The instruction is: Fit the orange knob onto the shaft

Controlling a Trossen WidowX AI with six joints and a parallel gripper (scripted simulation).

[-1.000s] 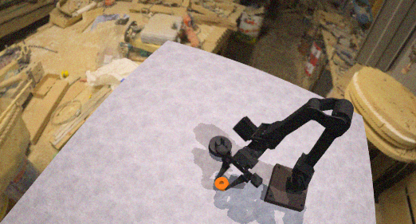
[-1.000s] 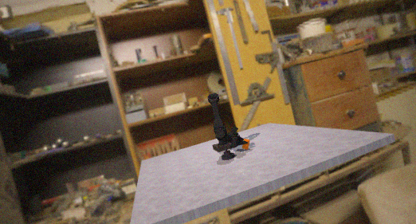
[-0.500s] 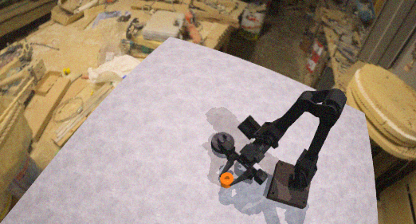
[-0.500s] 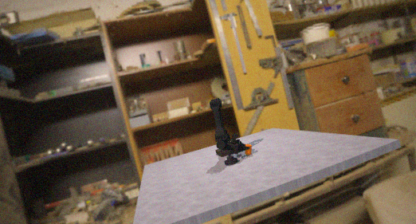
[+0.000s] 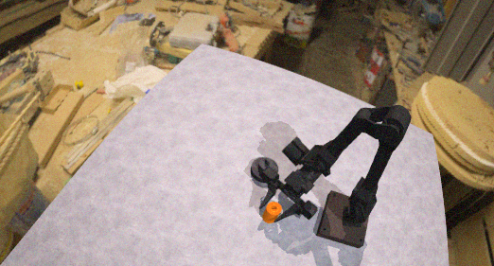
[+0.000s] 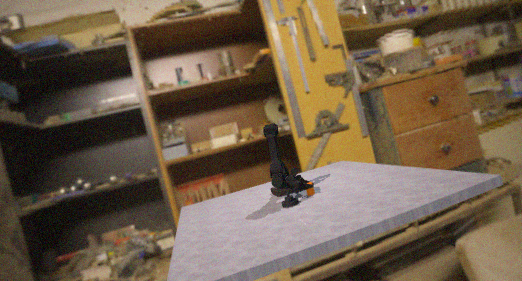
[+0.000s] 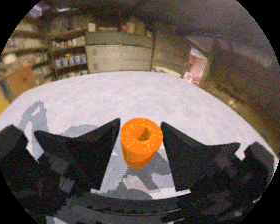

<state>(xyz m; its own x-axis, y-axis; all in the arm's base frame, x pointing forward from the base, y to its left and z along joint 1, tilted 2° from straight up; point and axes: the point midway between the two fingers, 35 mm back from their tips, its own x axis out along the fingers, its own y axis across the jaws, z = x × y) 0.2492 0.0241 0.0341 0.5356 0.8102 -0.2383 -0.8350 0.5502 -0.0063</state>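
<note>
The orange knob (image 5: pixel 272 212) (image 6: pixel 310 191) (image 7: pixel 139 150) appears to stand upright on the table, its hole facing up. My gripper (image 5: pixel 269 214) (image 7: pixel 140 123) is open, with one fingertip on each side of the knob. In the wrist view the fingertips are very close to the knob's sides; whether either touches is hard to tell. The round dark pedestal (image 5: pixel 258 174) (image 6: pixel 290 202) stands apart from the knob, beyond the gripper in the top view. Its shaft is too dark to make out clearly, and its flat side cannot be seen.
The arm's dark base plate (image 5: pixel 333 217) sits on the pale table (image 5: pixel 166 144) (image 6: pixel 225 237), to the right of the knob in the top view. The near finger linkage is close beside the pedestal. Shadows of the arm lie around the knob.
</note>
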